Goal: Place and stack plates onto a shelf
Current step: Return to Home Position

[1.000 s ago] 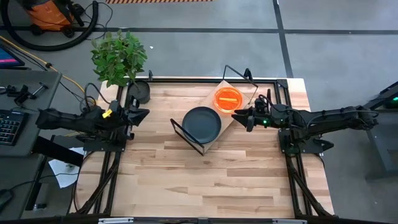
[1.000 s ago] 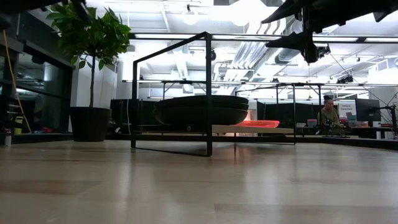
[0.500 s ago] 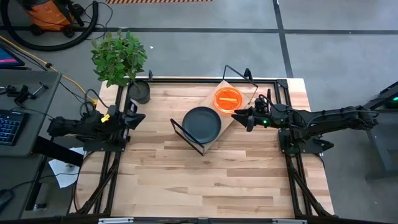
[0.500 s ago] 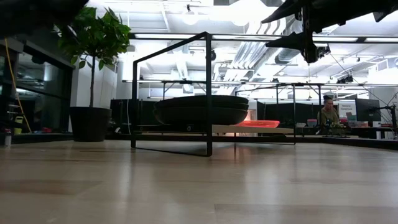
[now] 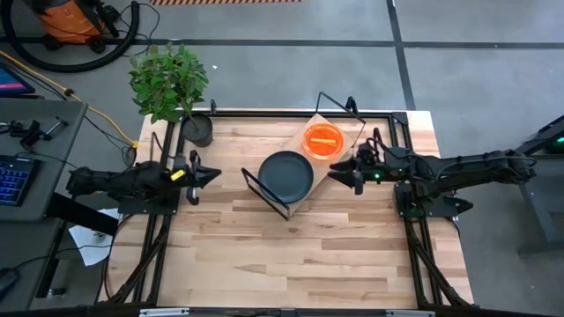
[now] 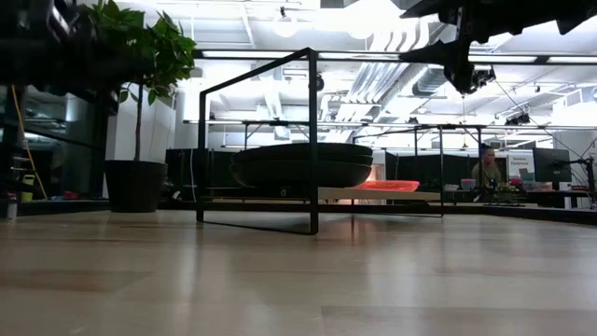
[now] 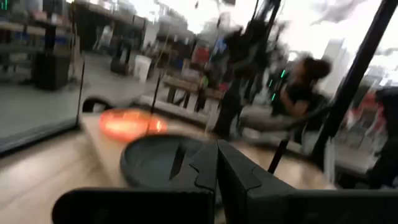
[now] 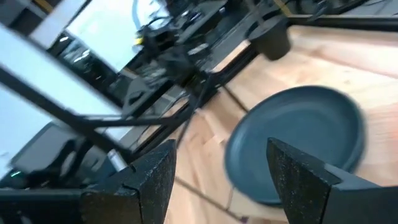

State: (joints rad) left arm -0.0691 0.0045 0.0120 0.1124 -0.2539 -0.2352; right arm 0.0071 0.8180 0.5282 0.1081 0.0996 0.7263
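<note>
The shelf, a light wooden board on a black wire frame, stands slantwise at the table's far middle. Dark grey plates lie stacked on its nearer half and orange plates on its farther half; both also show in the low view, the grey ones and the orange ones. My left gripper is shut and empty above the table, left of the shelf. My right gripper is open and empty, raised just right of the shelf. Its wrist view looks down on the dark plates.
A potted plant in a dark pot stands at the table's far left corner. The shelf's wire loops rise above the board. Bare tabletop spreads across the near half. A person sits in the room beyond.
My left arm has drawn back toward the table's left edge, then reached out again a little nearer the near edge, and shows lower in the low view. My right gripper has shifted slightly toward the near edge beside the shelf. The plates and shelf have stayed still.
</note>
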